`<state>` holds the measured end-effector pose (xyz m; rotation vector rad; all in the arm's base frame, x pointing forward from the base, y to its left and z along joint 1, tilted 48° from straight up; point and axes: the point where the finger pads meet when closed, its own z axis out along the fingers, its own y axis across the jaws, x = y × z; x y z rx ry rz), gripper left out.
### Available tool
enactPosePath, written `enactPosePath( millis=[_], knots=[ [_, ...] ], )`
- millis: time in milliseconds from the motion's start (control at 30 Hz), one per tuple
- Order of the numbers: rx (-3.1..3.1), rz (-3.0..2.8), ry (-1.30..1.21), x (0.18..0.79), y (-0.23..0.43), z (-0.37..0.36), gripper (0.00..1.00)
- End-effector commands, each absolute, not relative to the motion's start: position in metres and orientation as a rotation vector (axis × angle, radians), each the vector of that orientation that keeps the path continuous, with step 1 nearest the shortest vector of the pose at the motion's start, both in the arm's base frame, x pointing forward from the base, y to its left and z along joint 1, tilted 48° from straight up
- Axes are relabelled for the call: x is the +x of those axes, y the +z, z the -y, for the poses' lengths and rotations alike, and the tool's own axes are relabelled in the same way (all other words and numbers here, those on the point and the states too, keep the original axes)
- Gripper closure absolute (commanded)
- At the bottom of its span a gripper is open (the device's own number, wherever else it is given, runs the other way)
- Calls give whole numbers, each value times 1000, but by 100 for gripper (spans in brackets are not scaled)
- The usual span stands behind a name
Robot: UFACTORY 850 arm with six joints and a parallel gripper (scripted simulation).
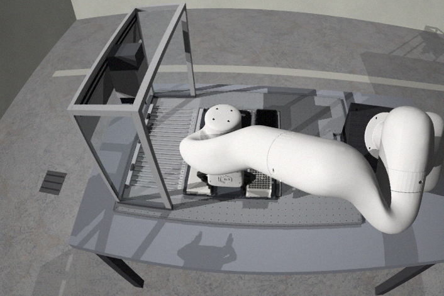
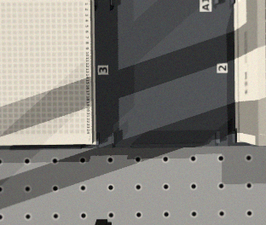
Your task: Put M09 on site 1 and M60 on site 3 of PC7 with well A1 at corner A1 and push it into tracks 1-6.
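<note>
A white arm [image 1: 304, 163] is reaching from the right edge of the frame toward the centre, its wrist bending down over a carrier [image 1: 190, 186] lying on a perforated apron [image 1: 287, 213]. The gripper [image 1: 226, 178] is hanging with its fingers spread wide over the carrier's middle. A pale plate [image 1: 199, 188] is sitting at the carrier's left end and a gridded block [image 1: 258, 185] at its right. Left of centre, a glass-walled frame [image 1: 152, 156] is standing over ribbed rails [image 1: 165, 142]. Dark nests [image 1: 266, 117] are showing above the arm. A table [image 1: 287, 249] is carrying everything, with the gripper's shadow [image 1: 207, 253] falling near its lower edge.
</note>
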<state>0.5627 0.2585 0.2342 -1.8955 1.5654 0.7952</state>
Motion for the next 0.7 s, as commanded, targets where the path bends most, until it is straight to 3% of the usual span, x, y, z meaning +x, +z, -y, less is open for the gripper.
enactPosePath(
  millis=[0, 667],
  knots=[
    [-1895, -1565, 793, 563, 232, -261, 0],
    [-1895, -1565, 793, 560, 212, -283, 0]
  ],
)
